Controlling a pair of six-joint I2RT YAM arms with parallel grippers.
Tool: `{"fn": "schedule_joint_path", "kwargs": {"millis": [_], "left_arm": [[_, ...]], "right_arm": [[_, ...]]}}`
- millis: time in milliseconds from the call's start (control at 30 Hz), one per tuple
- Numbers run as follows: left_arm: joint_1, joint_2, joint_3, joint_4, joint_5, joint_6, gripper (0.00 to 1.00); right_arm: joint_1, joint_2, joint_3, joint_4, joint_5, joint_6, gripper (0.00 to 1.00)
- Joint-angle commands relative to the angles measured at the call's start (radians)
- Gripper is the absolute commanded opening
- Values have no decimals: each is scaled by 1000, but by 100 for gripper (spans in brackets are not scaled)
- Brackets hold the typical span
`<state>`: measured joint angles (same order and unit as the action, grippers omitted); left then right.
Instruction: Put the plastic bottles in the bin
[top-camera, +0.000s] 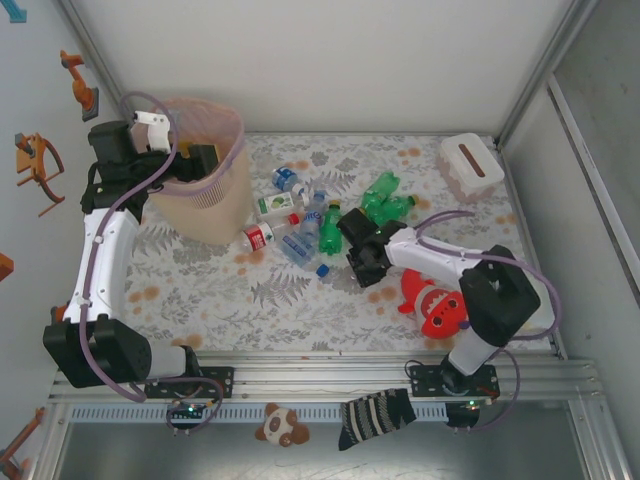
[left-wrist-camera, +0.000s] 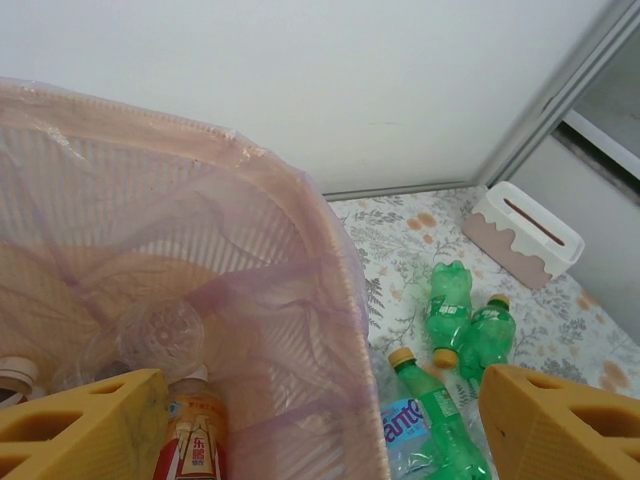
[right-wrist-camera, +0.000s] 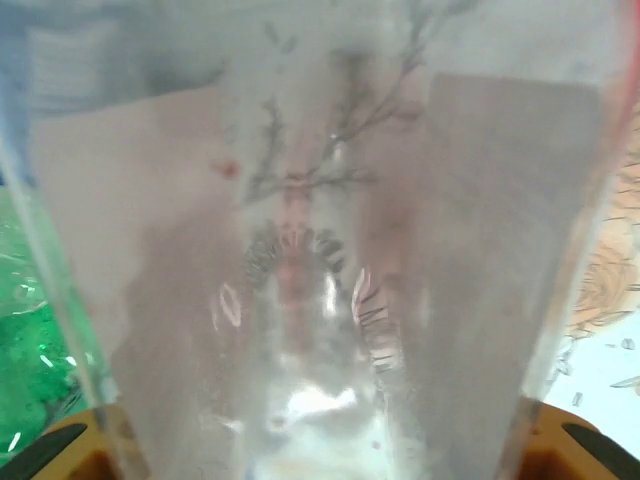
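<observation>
The plastic bottles lie in a loose heap at the middle of the flower-patterned tabletop in the overhead view: clear ones with blue, red and green-white labels, and a few green ones at the heap's right. The right tool is down at the lower right edge of this heap.

In the right wrist view that tool is closed onto a clear plastic bottle. A yellow fingertip presses in at each bottom corner of the frame, and the bottle's walls span the whole gap between them. A bit of green plastic bottle shows at the left edge.

The tall beige perforated bin with its pinkish translucent liner bag stands at the upper left of the overhead view, just left of the heap. The left tool hangs over the bin's mouth.

In the left wrist view that tool stands wide open with nothing between its yellow fingers. One is low on the left over the bin's inside and the other is low on the right, outside the rim. Inside the liner lie a red-labelled bottle and a clear bottle.

A small white box with a brown slot sits in the far right corner. A red shark plush toy lies beside the right arm. A striped sock and a small brown-and-white plush lie on the near rail at the bottom of the frame.
</observation>
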<state>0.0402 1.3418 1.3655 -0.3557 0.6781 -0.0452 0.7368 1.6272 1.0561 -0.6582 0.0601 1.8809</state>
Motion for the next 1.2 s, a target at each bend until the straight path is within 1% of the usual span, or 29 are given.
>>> {"fn": "schedule_joint_path", "kwargs": {"millis": [0,100,167,300,400,467,533,633,733,867,1000,1167], "left_arm": [[6,-21,-11,25,35,-12,81],[5,-23,-16,35,46,-13,81],[5,-24,-19,45,61,-14,81],[6,-31,-30,76,104,-17,81],[5,-42,-43,114,161,-25,81],[4,-47,-57,158,205,-44,81],[0,-54,-74,212,251,-69,81],[-6,-60,-99,295,313,-112,81],[-27,-62,-114,377,372,-153,81],[-68,-62,-107,412,424,-158,81],[-127,-65,-83,430,450,-156,82],[-208,-67,-30,420,481,-161,83]], "right_arm": [[9,-69,-16,-106,118,34,38],[13,-117,-10,-152,194,-10,35],[17,-154,-6,-147,246,-87,34],[44,-266,-34,18,355,-387,32],[55,-337,-63,184,342,-649,30],[56,-366,-62,255,313,-814,30],[56,-384,-52,292,275,-940,30],[56,-425,-64,397,197,-1143,31],[56,-467,-81,493,98,-1329,30],[56,-512,-96,589,-51,-1567,29],[56,-550,-123,693,-160,-1716,28],[56,-537,-64,693,-315,-1812,27]]}}
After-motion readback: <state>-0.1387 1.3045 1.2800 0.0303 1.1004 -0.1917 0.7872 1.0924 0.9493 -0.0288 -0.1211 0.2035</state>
